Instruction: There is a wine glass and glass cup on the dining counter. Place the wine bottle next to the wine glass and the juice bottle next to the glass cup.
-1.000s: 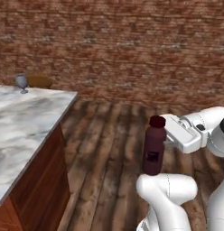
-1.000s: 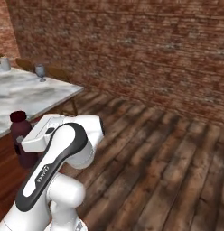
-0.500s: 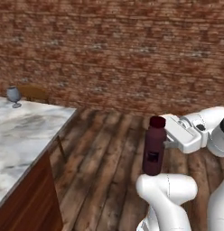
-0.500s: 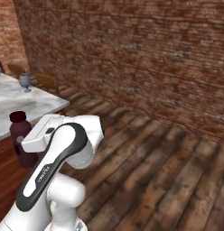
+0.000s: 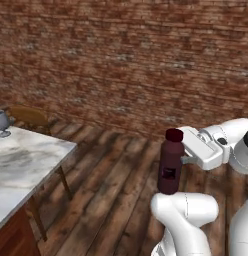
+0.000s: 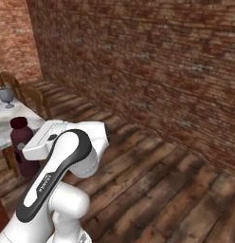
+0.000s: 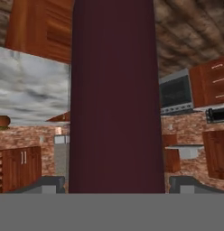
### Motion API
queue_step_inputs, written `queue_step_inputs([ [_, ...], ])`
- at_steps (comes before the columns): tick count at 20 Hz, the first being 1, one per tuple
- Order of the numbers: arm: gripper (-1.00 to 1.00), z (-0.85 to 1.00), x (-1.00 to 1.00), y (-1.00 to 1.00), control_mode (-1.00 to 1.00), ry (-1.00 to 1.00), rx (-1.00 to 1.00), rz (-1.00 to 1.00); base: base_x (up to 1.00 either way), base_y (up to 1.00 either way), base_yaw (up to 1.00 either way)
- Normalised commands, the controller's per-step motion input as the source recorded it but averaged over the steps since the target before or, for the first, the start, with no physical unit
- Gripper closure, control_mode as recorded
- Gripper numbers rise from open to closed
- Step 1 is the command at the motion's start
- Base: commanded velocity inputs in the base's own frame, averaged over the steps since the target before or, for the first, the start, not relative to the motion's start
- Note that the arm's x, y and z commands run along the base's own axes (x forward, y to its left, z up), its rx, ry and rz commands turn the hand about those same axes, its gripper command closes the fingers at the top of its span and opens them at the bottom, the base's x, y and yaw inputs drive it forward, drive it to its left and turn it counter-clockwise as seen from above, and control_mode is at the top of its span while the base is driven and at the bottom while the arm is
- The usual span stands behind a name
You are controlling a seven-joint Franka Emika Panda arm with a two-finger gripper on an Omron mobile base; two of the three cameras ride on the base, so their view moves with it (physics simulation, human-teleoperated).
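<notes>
A red-brown brick wall [image 5: 121, 60] spans the upper half of both base views, above a dark plank floor [image 5: 111, 180]. At the left edge of the left base view lies the corner of the dining counter [image 5: 26, 160], its veined marble top carrying the wine glass [image 5: 2, 122] at the far left, with a wooden stool [image 5: 30, 116] just behind it. In the right base view the same glass [image 6: 5, 95] stands at the upper left.

The juice bottle [image 5: 171, 162] sits right of centre in the left base view, upright and off the floor, well apart from the counter. The gripper [image 5: 185, 161] is clenched on its body from the side, at about mid-height. In the hand view the maroon body [image 7: 114, 94] rises up the middle, with a dark finger tip [image 7: 53, 184] at lower left and the other at lower right, pressed on either side. In the right base view the bottle [image 6: 21, 147] shows at the left, partly behind the white arm.

The bottle looks stiff and smooth, probably glossy enough to slip if the grip loosens. It is stout, so it should stand steady once set down. The mid-body hold seems sound, near its balance point. Glasses nearby are fragile, so the approach calls for care.
</notes>
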Motion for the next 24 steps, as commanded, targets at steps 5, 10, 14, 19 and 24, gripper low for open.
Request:
queue_step_inputs([
  [5, 1.0, 0.0, 0.0, 0.0, 1.0, 0.0, 0.0, 0.0, 1.0, -0.37, 0.43],
  [10, 1.0, 0.0, 0.0, 0.0, 1.0, 0.0, 0.0, 0.0, 1.0, -0.31, 0.52],
  [14, 1.0, 0.0, 0.0, 0.0, 1.0, 0.0, 0.0, 0.0, 1.0, -0.26, 0.55],
  [19, 1.0, 0.0, 0.0, 0.0, 1.0, 0.0, 0.0, 0.0, 1.0, -0.28, 0.55],
  [24, 1.0, 0.0, 0.0, 0.0, 1.0, 0.0, 0.0, 0.0, 1.0, -0.35, 0.54],
])
